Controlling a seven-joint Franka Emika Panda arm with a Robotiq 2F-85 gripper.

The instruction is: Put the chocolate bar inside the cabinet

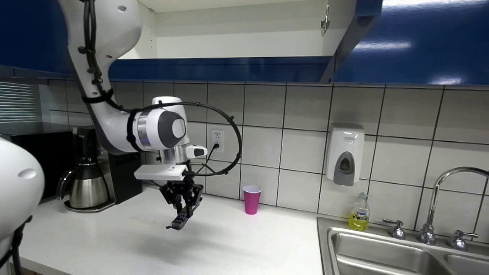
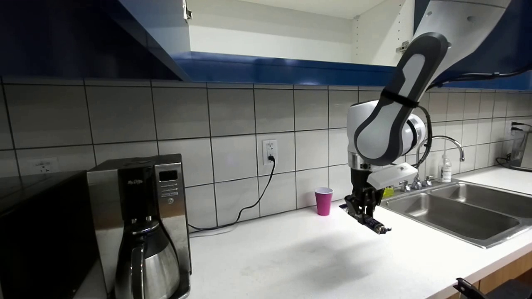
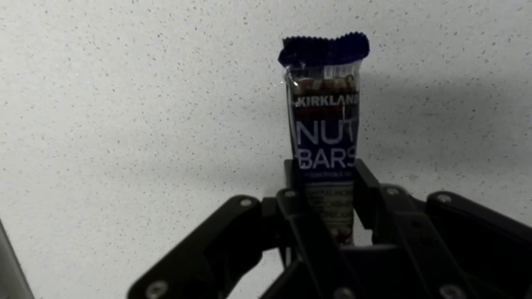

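The chocolate bar, a slim dark wrapped bar with a blue end, is in my gripper. It shows in both exterior views [image 1: 178,222] [image 2: 376,225] and in the wrist view [image 3: 326,133]. My gripper [image 1: 186,210] [image 2: 362,215] [image 3: 326,178] is shut on its sides near the middle and holds it above the white counter. The bar's lower end in the wrist view is partly hidden by the gripper. The overhead cabinet [image 1: 240,69] [image 2: 270,68] stands open, with blue fronts and a pale interior. It is well above the gripper in both exterior views.
A pink cup [image 1: 251,202] stands by the tiled wall. A coffee maker [image 2: 137,224] is at one end of the counter, a sink [image 1: 382,252] with a faucet [image 1: 433,198] at the other. A wall dispenser [image 1: 345,152] hangs above a dish soap bottle [image 1: 359,214]. An open cabinet door [image 2: 153,37] juts out.
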